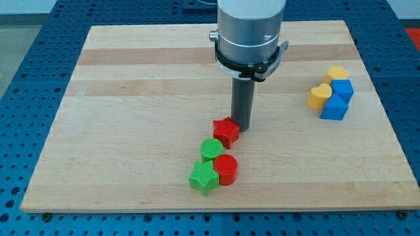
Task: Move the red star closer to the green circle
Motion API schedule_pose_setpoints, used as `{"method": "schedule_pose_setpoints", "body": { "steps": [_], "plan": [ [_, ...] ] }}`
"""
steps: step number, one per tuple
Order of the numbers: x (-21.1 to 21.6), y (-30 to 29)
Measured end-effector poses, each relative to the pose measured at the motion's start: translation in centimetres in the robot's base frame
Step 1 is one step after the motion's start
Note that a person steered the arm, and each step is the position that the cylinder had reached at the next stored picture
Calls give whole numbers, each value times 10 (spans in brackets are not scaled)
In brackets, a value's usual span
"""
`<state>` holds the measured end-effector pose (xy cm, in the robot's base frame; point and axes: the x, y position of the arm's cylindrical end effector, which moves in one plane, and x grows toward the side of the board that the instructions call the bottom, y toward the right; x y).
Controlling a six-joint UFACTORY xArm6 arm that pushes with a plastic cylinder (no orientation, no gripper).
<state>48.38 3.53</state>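
Note:
The red star [226,132] lies on the wooden board just below the middle. The green circle [211,149] sits just below and left of it, nearly touching. My tip [241,126] is at the red star's upper right edge, touching or almost touching it. The rod hangs from the grey arm [251,33] at the view's top.
A red circle [226,169] and a green star [204,177] sit below the green circle in a tight group. At the view's right, a yellow hexagon-like block [337,73], a yellow heart [319,96] and two blue blocks [341,88] [334,107] cluster together.

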Motion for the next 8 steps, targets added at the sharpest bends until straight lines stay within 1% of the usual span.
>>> {"method": "schedule_pose_setpoints", "body": {
  "steps": [2, 3, 5, 7, 8],
  "plan": [
    [-6, -2],
    [-17, -3],
    [-25, -31],
    [2, -29],
    [6, -27]
  ]
}}
